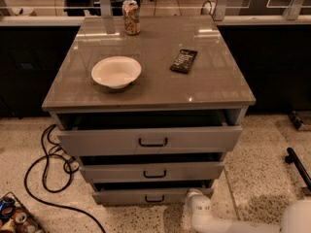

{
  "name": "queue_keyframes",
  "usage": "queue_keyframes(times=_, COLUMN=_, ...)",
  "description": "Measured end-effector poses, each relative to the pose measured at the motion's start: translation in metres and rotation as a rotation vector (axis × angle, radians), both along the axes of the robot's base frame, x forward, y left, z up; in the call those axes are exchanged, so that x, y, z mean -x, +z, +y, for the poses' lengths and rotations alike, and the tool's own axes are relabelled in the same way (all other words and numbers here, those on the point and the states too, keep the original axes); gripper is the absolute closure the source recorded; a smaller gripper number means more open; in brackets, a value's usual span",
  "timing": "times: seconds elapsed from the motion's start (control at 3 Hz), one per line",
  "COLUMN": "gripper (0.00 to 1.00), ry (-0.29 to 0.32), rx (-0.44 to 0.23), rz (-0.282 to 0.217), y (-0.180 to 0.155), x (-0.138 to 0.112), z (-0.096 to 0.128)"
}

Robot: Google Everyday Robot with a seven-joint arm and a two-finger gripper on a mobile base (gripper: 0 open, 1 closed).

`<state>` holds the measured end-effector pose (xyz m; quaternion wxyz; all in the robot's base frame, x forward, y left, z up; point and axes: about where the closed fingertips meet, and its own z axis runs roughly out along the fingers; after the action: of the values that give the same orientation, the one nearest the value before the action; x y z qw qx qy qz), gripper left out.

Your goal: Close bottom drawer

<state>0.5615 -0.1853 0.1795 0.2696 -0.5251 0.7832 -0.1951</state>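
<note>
Bottom drawer [124, 196] sticks out a bit, so not closed yet. End effector [196, 202] at its 3 o'clock end, can't tell open/closed tbh. Part of the push left imo.

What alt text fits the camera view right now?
Grey three-drawer cabinet with all drawers partly open; the gripper sits at the right front corner of the bottom drawer. On top: a white bowl, a drink can and a flat black object.
</note>
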Motion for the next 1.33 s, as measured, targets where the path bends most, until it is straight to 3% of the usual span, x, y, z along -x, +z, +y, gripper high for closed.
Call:
queue_keyframes(times=0.67, gripper=1.00, ry=0.000, rx=-0.003, rz=-0.006, y=-0.0033, x=-0.0066, z=-0.0009)
queue_keyframes(times=1.0, gripper=0.84, ry=0.000, rx=-0.003, rz=-0.006, y=-0.0033, x=-0.0064, z=-0.0010)
queue_keyframes(times=1.33, gripper=0.61, ry=0.000, rx=-0.004, rz=-0.005, y=-0.0039, x=-0.0063, z=-0.0008)
